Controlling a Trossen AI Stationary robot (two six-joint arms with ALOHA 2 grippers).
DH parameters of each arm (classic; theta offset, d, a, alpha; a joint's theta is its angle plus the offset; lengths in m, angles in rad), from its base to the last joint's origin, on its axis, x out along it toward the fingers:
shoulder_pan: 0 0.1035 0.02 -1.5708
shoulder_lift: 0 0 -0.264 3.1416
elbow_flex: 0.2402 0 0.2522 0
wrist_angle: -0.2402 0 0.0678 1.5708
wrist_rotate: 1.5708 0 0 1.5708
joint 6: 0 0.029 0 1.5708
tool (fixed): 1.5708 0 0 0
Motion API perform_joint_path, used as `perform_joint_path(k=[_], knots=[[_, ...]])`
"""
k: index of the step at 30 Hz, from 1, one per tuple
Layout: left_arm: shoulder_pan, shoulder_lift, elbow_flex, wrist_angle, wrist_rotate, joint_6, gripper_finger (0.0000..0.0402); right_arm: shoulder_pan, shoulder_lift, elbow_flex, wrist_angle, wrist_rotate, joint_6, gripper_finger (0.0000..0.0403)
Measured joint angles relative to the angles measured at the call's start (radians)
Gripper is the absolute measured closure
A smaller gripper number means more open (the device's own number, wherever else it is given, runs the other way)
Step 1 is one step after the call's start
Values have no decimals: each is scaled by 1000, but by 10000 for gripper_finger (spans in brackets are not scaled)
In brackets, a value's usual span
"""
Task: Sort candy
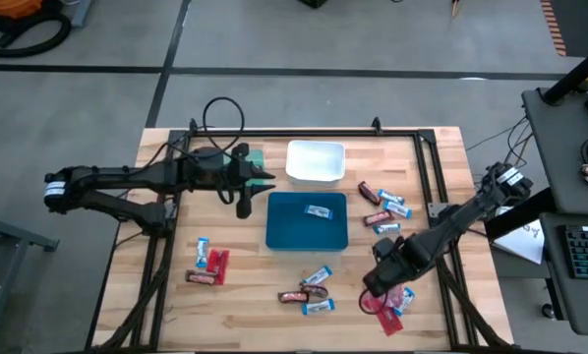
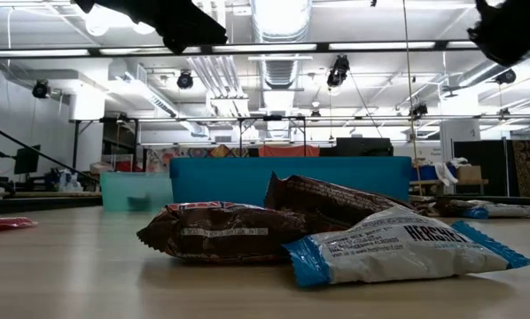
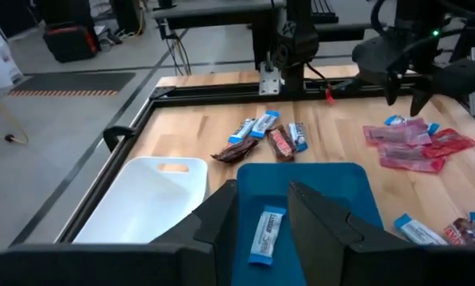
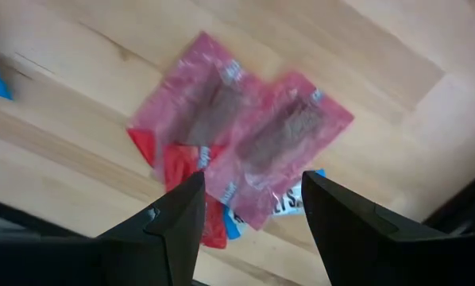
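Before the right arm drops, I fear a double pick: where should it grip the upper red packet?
Probably grip the upper red packet at its free corner by the table edge, from above. It lies flat, overlapping another red packet; the right gripper hovers open.

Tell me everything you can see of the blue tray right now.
The blue tray is a shallow rectangular bin of smooth, plastic-looking material, with a raised rim and rounded corners. It sits flat and upright at the middle of the wooden table, just in front of the white tray, with a narrow gap between them. One blue-and-white candy bar lies inside it. The left gripper hangs open above one edge without touching it.
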Motion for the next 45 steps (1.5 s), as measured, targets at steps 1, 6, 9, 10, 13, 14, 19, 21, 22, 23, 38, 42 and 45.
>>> perform_joint_path(k=[1,6,9,10,13,14,19,21,22,23,38,42,45], knots=[[0,0,1,4,0,2,309,9,8,0,0,-1,5,202],[0,-1,1,3,0,3,309,39,54,-3,3,-3,56,202],[0,0,1,3,0,3,309,49,86,-6,9,-1,92,202],[0,1,1,3,0,3,309,49,96,-6,11,-2,95,202],[0,5,1,3,0,3,309,50,127,-7,16,-5,87,202],[0,5,1,3,0,3,309,49,136,-9,17,-6,78,202],[0,5,1,3,0,14,309,49,160,-64,74,-29,67,202],[0,5,1,4,0,17,309,49,164,-103,135,-31,70,202],[0,6,1,4,0,19,309,49,167,-123,157,-31,71,202],[0,7,1,5,0,22,309,49,172,-141,179,-31,72,202],[0,8,0,11,0,22,309,49,175,-211,271,6,33,311],[0,8,0,11,-1,22,309,50,157,-211,268,28,34,359],[0,8,0,11,-1,22,309,49,148,-212,266,58,19,383]])
